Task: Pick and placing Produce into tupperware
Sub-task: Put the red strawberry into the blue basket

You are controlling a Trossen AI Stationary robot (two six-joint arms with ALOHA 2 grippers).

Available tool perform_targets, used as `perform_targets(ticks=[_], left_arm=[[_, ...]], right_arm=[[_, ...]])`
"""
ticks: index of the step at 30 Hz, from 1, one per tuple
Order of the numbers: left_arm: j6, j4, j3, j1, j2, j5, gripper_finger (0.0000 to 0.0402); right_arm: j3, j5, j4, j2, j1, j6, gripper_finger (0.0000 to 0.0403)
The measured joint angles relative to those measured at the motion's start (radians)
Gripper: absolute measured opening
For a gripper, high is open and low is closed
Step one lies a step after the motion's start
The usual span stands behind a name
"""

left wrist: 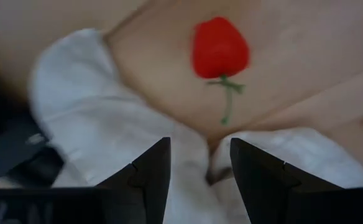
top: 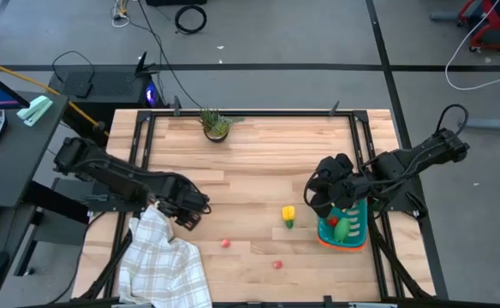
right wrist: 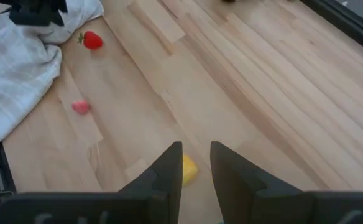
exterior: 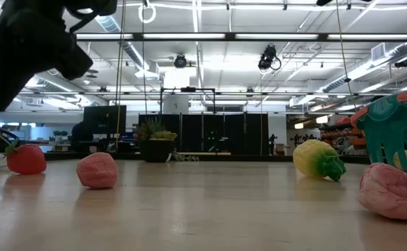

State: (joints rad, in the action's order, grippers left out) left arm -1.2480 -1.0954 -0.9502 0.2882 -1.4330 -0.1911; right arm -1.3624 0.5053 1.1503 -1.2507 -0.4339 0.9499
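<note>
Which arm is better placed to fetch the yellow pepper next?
Right. Its end effector hovers beside the tub, with the pepper close by and showing between its open fingers in the wrist view. The left end effector is over the cloth, farther off.

three small red fruits (top: 225, 243), one yellow pepper (top: 288, 214), one teal tub (top: 355, 231), one cloth (top: 164, 261), one potted plant (top: 216, 125).

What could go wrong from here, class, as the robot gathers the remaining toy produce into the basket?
1. The left pincer hangs open over the white checked cloth, short of the red strawberry; closing here might snag fabric.
2. The yellow pepper lies close to the teal basket, so the right pincer could bump the basket while reaching.
</note>
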Motion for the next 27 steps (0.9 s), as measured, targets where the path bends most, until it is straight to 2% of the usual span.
perform_targets(ticks=[5,27], left_arm=[[-0.024,0.128,0.068,0.000,0.000,-0.005,0.0172],[-0.024,0.167,0.075,0.002,0.000,-0.002,0.0165]], right_arm=[[0.000,0.000,-0.003,0.000,0.000,0.001,0.0091],[0.000,0.000,-0.003,0.000,0.000,-0.001,0.0091]])
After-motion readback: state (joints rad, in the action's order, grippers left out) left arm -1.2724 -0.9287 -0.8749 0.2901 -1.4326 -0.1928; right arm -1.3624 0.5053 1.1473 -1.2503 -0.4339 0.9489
